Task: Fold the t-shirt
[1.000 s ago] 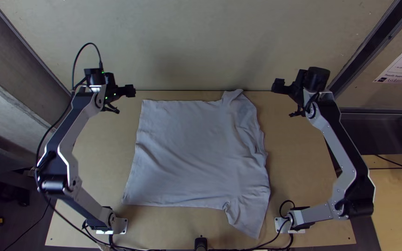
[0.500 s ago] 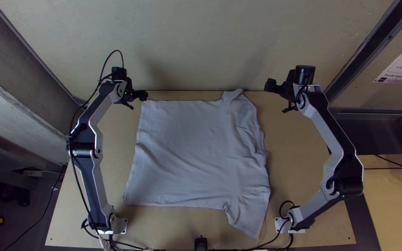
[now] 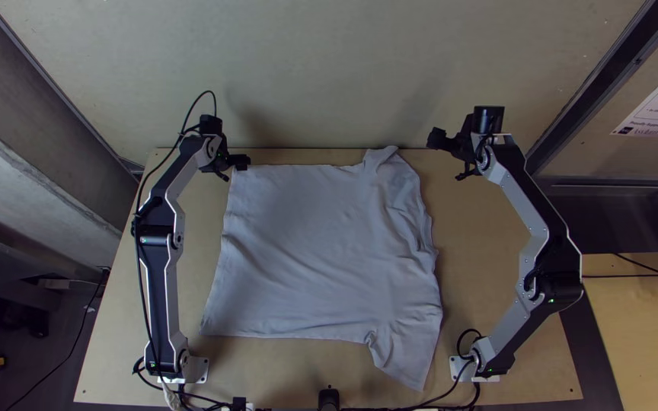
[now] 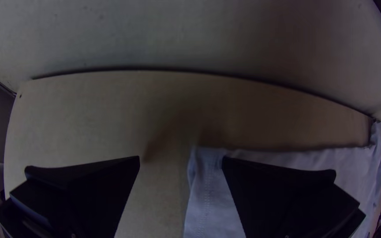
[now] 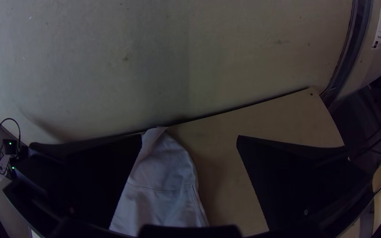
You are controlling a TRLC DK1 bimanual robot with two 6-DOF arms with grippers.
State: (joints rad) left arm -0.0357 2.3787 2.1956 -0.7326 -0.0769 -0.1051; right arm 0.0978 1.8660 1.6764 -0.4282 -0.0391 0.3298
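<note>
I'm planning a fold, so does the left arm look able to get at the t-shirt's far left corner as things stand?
Probably yes: the left gripper appears poised over the far left corner of the t-shirt, its fingers apart, with nothing visible blocking the way down.

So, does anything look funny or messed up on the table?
The shirt lies lopsided: one sleeve sticks out toward the table's near edge, while the opposite side is rumpled, its tip at the far edge. Nothing else stands out.
</note>
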